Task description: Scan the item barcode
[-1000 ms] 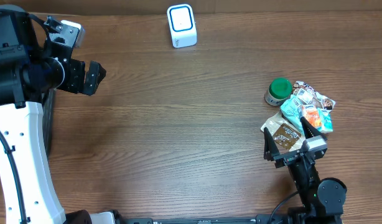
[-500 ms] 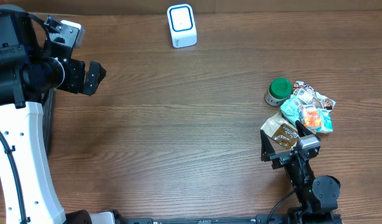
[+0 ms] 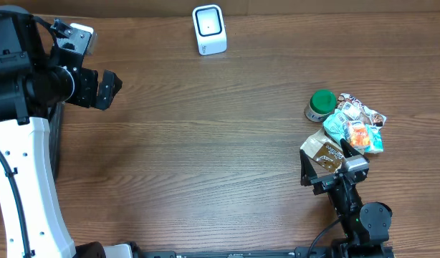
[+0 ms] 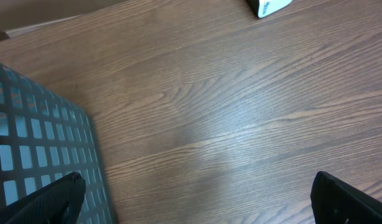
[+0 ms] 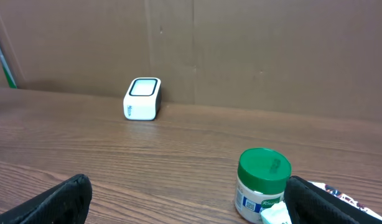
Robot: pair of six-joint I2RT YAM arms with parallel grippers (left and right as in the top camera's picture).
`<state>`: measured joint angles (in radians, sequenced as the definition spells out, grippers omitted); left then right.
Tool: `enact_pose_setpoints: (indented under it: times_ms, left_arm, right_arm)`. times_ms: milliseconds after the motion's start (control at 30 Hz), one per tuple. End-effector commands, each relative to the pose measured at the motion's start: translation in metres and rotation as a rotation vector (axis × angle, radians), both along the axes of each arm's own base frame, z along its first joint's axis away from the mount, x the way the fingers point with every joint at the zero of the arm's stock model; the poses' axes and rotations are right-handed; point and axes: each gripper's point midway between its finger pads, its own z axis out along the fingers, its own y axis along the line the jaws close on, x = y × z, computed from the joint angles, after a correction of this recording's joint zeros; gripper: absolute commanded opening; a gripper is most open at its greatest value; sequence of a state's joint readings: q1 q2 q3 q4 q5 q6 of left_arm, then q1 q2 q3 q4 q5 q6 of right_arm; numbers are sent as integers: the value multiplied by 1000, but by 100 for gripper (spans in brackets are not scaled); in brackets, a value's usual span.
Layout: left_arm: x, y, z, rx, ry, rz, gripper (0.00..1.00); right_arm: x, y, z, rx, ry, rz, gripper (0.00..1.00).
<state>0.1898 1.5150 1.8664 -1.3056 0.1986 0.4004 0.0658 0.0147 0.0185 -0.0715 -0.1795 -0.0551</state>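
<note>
A white barcode scanner stands at the far edge of the table, also seen in the right wrist view. At the right lies a pile of items: a green-lidded jar, a brown packet, a teal packet and an orange packet. My right gripper is open over the near side of the pile, above the brown packet, holding nothing. My left gripper is open and empty at the far left, well away from the items.
A grey mesh basket sits under the left arm at the table's left edge. A brown cardboard wall stands behind the scanner. Bare wooden table lies between scanner and pile.
The right gripper moved down slightly a second ago, then stayed still. The left arm has not moved.
</note>
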Motion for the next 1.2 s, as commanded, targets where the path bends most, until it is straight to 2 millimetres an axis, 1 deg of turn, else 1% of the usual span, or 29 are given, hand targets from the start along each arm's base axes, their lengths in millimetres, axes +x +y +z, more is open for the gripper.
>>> enact_pose_setpoints:
  times_ms: [0, 633, 733, 867, 967, 1033, 1067, 1100, 1167]
  left_arm:
    - [2, -3, 5, 14, -18, -27, 100]
    - [1, -3, 5, 14, -17, -27, 100]
    - [-1, -3, 9, 16, -27, -27, 100]
    - [-11, -5, 23, 24, -71, -27, 100]
    - [-21, -8, 37, 35, -113, -27, 100]
    - [-31, -8, 42, 58, -130, -22, 100]
    - [-37, -9, 41, 78, -129, -19, 100]
    - [-48, -14, 34, 101, -116, -25, 100]
    - [-61, -22, 21, 118, -92, -46, 100]
  right_arm:
    - [0, 0, -1, 5, -6, 0, 100]
    - [0, 0, -1, 5, -6, 0, 100]
    - [0, 0, -1, 5, -6, 0, 100]
    - [0, 0, -1, 5, -6, 0, 100]
    - [0, 0, -1, 5, -6, 0, 100]
    - [0, 0, -1, 5, -6, 0, 100]
    - [0, 0, -1, 5, -6, 0, 100]
    - [0, 0, -1, 5, -6, 0, 100]
    - [0, 0, -1, 5, -6, 0, 100]
